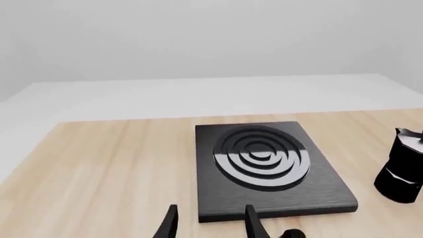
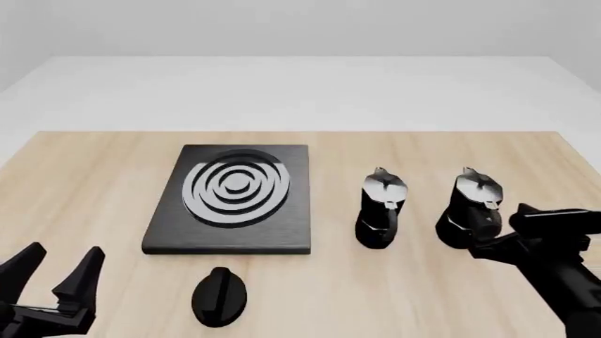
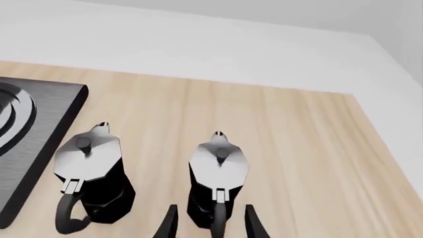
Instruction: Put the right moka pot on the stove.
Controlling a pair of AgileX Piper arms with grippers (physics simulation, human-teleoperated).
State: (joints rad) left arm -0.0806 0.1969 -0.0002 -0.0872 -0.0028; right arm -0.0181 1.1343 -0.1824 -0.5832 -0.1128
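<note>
Right hand (image 3: 210,223) straddles right moka pot (image 3: 217,183) handle — fingertips cropped, contact unclear.

The table (image 2: 395,289) looks like pale wood, matt, with fine straight grain. The stove (image 2: 281,225) is a black slab with a brushed, faintly streaked sheen; its rings (image 2: 235,186) read as silver-grey metal catching light. The 2 pots share a finish: the right moka pot (image 2: 466,215) and the other moka pot (image 2: 378,211) have glossy black faceted bodies and shiny silver lids. The oval knob (image 2: 219,296) is smooth black, slightly glossy, like plastic.
</note>
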